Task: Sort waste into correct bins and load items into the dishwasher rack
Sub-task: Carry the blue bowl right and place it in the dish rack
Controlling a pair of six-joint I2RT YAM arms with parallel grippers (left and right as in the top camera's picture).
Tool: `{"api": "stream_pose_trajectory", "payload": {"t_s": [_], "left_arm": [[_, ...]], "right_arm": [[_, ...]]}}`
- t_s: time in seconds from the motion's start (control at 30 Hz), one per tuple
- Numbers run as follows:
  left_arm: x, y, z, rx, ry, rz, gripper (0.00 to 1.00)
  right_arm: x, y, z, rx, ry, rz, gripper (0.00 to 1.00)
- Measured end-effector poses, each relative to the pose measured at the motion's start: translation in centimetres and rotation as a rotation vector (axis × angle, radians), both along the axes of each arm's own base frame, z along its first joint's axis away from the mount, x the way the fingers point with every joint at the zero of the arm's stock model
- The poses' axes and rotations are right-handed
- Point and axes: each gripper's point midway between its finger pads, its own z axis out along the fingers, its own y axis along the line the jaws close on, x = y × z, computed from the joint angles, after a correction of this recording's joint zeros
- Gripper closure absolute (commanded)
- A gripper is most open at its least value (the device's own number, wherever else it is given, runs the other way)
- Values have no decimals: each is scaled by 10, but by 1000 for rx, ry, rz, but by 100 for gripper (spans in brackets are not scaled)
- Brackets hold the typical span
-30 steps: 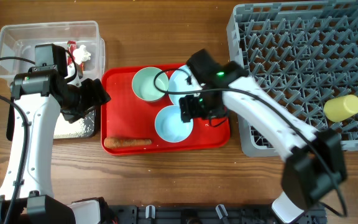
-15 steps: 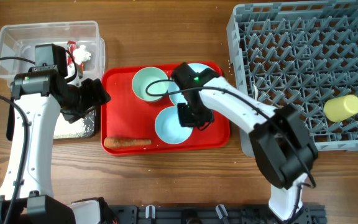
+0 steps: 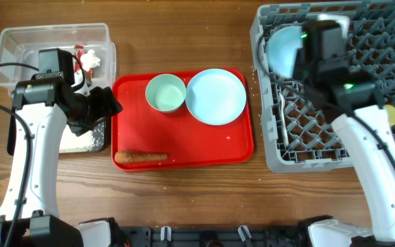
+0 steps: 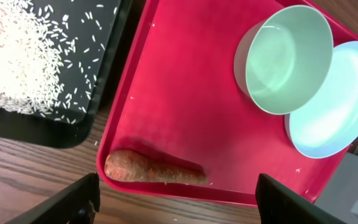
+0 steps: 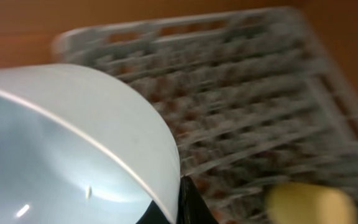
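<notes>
We have our right gripper (image 3: 302, 49) closed on the rim of a pale-blue bowl (image 3: 283, 46), which hangs tilted on its side over the far left corner of the grey dishwasher rack (image 3: 376, 41); the right wrist view is blurred, yet it shows 1 dark finger tucked under the bowl's edge and a yellow cup (image 5: 306, 202) lying in the rack beyond. Our left gripper (image 4: 178, 196) is spread wide and holds nothing, hovering above the middle of the left edge of the red tray (image 3: 204, 147), close to the seam between that tray and the black tray (image 4: 55, 127). On the red tray we count 3 things: a teal bowl (image 3: 165, 92) standing upright at the far side, a wide pale-blue plate (image 3: 216, 96) just beside it to the right, and an orange-brown food stick (image 4: 151, 169) lying along the near edge. White rice grains (image 4: 17, 68) are scattered in the black tray. In the clear tub (image 3: 19, 48) beyond it we see a red-and-white wrapper (image 3: 81, 53) and a crumpled tissue (image 3: 92, 62) at the right end
</notes>
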Motion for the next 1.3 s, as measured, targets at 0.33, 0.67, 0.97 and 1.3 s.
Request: {"api": "stream_pose_trajectory", "payload": {"t_s": [0.33, 0.67, 0.97, 1.3], "left_arm": [[0, 0, 0, 1, -1, 1, 20], [1, 0, 0, 0, -3, 0, 20], [1, 0, 0, 0, -3, 0, 21], [1, 0, 0, 1, -3, 0, 20]], "right_arm": [[15, -198, 63, -321, -301, -585, 96], [51, -297, -62, -480, -70, -707, 96], [81, -237, -142, -451, 194, -463, 51], [83, -173, -160, -375, 322, -245, 4]]}}
